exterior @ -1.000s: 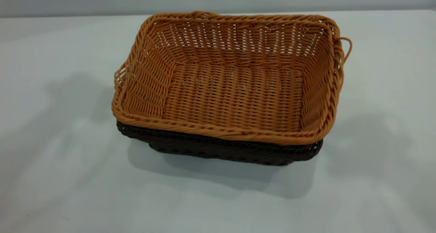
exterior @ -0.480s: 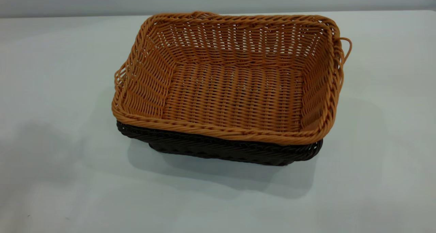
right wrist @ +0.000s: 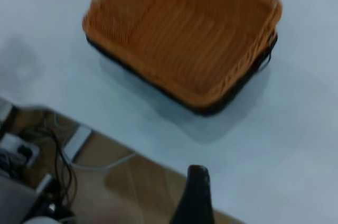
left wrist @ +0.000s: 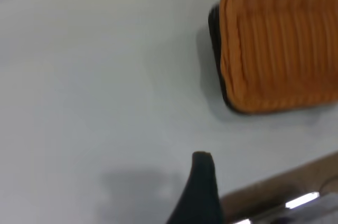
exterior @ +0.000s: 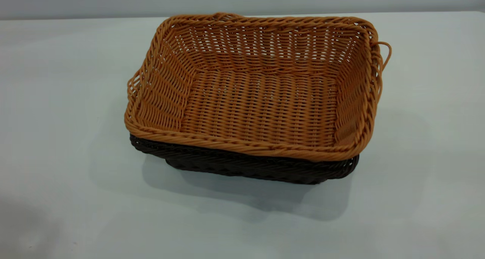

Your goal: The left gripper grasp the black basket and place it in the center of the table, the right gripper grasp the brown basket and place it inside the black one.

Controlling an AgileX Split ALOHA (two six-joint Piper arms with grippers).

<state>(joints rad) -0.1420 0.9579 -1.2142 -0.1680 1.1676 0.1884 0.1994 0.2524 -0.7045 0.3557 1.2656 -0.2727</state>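
The brown basket (exterior: 261,100) sits nested inside the black basket (exterior: 246,168) at about the middle of the bench (exterior: 57,119), its rim riding just above the dark one. I judge both placements done, with nothing left but to park my arms. My left gripper (left wrist: 200,182) hangs over bare bench, well apart from the stack, which lies toward two o'clock in its wrist view. My right gripper (right wrist: 194,192) hangs near the bench edge, also well clear. Neither holds anything; how far either is open I cannot tell. No brand, label or writing shows anywhere.
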